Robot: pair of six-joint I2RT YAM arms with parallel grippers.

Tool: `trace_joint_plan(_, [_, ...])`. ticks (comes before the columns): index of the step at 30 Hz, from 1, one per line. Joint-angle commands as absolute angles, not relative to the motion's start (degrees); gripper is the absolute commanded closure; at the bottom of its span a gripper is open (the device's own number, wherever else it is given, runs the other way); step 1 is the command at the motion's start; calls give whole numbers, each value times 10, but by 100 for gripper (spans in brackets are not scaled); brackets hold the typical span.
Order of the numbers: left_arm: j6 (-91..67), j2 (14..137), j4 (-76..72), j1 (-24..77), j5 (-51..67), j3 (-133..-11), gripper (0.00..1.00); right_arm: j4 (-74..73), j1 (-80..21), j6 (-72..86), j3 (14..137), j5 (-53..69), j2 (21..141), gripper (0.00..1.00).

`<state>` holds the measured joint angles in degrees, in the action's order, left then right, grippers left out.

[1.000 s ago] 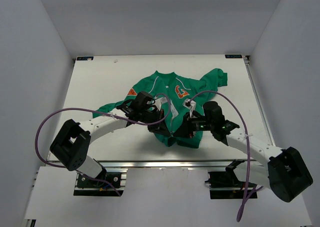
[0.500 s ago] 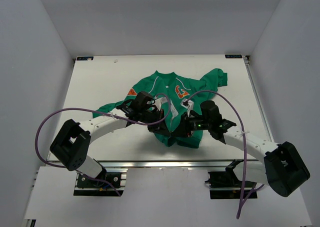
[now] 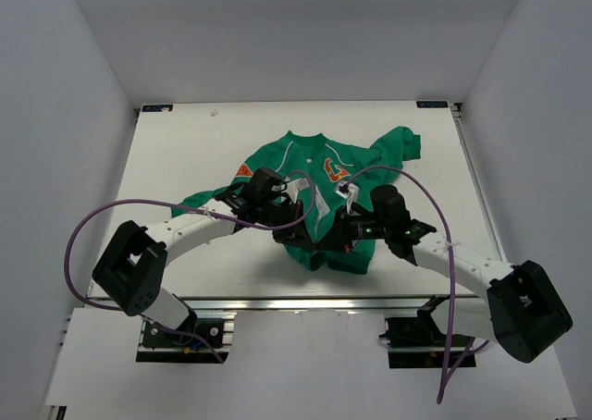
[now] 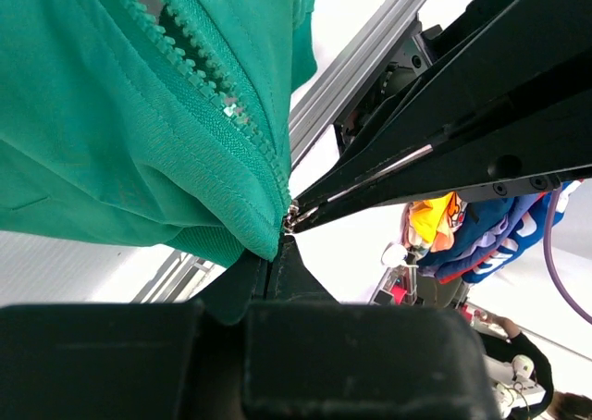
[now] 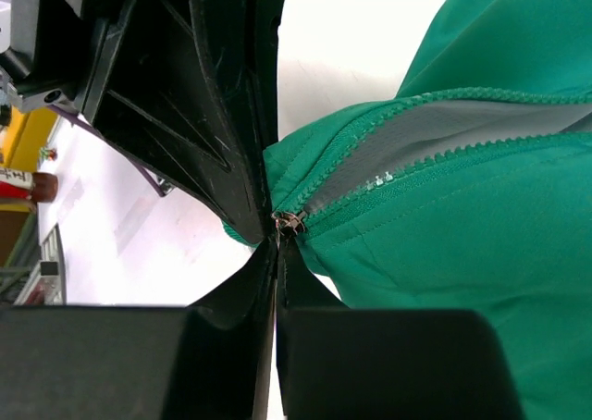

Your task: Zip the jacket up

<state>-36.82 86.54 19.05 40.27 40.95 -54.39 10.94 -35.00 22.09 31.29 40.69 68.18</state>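
Left jaws pressed together, pinching the jacket (image 3: 277, 161) hem at the zip's foot. Right jaws pressed together, apparently on the slider (image 5: 289, 220), tips touching the left pair. Jacket at centre of worktop (image 3: 185, 142), hem at 6 o'clock; zip running toward 12. Right arm (image 3: 462, 267) nearer the slider. Counted: one jacket, one slider.

One jacket (image 3: 314, 161); two grippers, left gripper (image 3: 300, 237), right gripper (image 3: 327, 240); one table (image 3: 185, 152)

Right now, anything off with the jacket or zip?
Nothing damaged. The jacket lies askew, one sleeve bunched up beside the collar. The zip teeth gape open above the slider at the hem, where the left gripper and right gripper both pinch shut.
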Motion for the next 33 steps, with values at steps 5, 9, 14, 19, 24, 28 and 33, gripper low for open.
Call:
trace_joint_plan(5, [-360, 856, 200, 403, 410, -569, 100, 84, -357, 209, 357, 371, 671, 100])
trace_joint_plan(9, [-354, 861, 226, 403, 400, -564, 100, 10, -358, 177, 377, 301, 646, 100])
trace_joint_plan(14, [-338, 862, 264, 403, 375, -563, 100, -70, -358, 142, 413, 228, 632, 100])
trace_joint_plan(19, [-326, 861, 288, 403, 369, -557, 100, -64, -358, 134, 434, 200, 635, 100])
trace_joint_plan(24, [-319, 864, 289, 404, 383, -551, 100, -18, -358, 138, 449, 179, 647, 100])
trace_joint_plan(28, [-313, 862, 292, 405, 390, -544, 100, 8, -358, 126, 462, 118, 664, 100])
trace_joint_plan(33, [-299, 869, 315, 407, 395, -547, 100, 37, -359, 123, 474, 27, 674, 100])
